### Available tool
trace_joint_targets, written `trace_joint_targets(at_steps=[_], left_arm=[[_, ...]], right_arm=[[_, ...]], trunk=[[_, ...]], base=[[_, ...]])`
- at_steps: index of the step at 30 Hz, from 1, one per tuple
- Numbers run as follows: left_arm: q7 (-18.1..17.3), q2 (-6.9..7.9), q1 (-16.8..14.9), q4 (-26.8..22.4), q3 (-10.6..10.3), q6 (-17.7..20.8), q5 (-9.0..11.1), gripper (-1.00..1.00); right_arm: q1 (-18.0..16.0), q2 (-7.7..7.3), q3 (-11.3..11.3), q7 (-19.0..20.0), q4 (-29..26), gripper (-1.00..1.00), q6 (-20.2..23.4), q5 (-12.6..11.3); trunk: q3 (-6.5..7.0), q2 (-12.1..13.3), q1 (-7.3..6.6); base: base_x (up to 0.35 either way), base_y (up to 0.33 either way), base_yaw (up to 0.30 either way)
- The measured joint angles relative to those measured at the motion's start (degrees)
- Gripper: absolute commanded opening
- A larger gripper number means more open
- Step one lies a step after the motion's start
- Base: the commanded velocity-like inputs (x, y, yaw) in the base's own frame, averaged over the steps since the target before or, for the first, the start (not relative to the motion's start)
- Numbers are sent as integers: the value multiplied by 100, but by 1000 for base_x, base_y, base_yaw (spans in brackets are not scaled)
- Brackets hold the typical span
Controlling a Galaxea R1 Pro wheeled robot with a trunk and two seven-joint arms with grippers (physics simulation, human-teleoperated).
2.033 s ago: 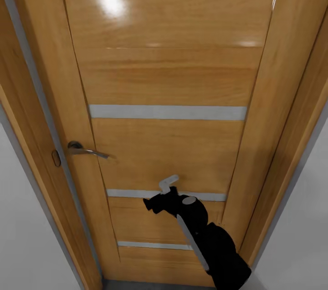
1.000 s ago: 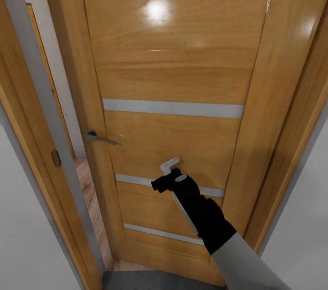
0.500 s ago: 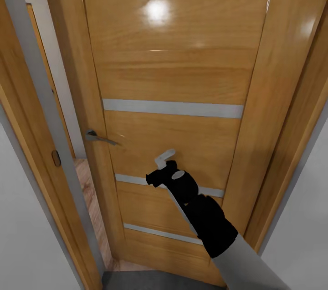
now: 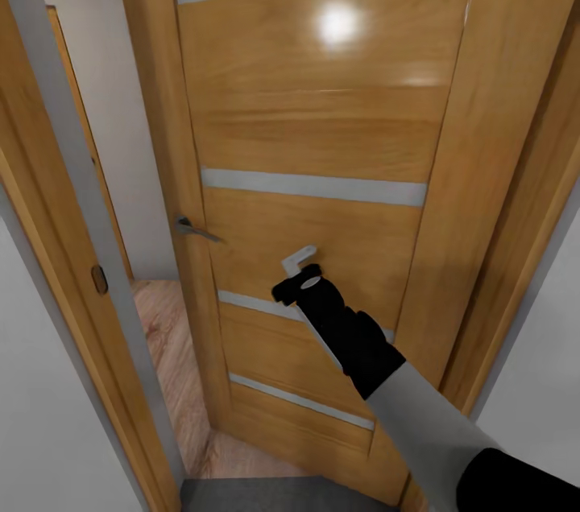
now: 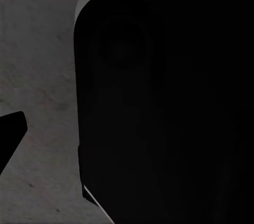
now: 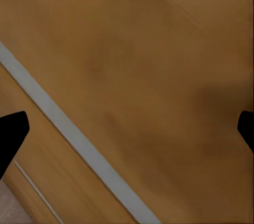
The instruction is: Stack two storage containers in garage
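You are pressing your right gripper (image 4: 296, 266), fingers spread wide and gripping nothing, flat against the door (image 4: 322, 125), right of its handle (image 4: 196, 230).

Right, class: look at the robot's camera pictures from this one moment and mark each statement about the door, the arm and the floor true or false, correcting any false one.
1. The wooden door stands partly open, with a gap on its handle side. True.
2. The right gripper is clamped around the door handle. False: it is against the door panel, apart from the handle, and its fingers are spread in the right wrist view.
3. Light wood-plank floor shows through the gap. True.
4. The door is plain, with no stripes. False: pale grey bands cross it.
5. An orange-red bin sits in the doorway. False: the gap holds only plank floor and a pale wall.
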Motion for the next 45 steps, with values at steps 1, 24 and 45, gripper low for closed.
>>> trace_joint_targets(at_steps=[1, 24, 45], left_arm=[[0, 3, 0, 0, 0, 0, 0, 100], [0, -1, 2, -3, -2, 1, 0, 100], [0, -1, -1, 1, -6, 0, 0, 100]], right_arm=[[-5, 0, 9, -69, 13, 100, -5, -14], [-828, 0, 31, -381, 421, 100, 161, 219], [-1840, 0, -12, -889, 2279, 100, -272, -217]], trunk=[[0, 0, 0], [0, 1, 0], [0, 0, 0]], base=[[0, 0, 0], [0, 0, 0], [0, 0, 0]])
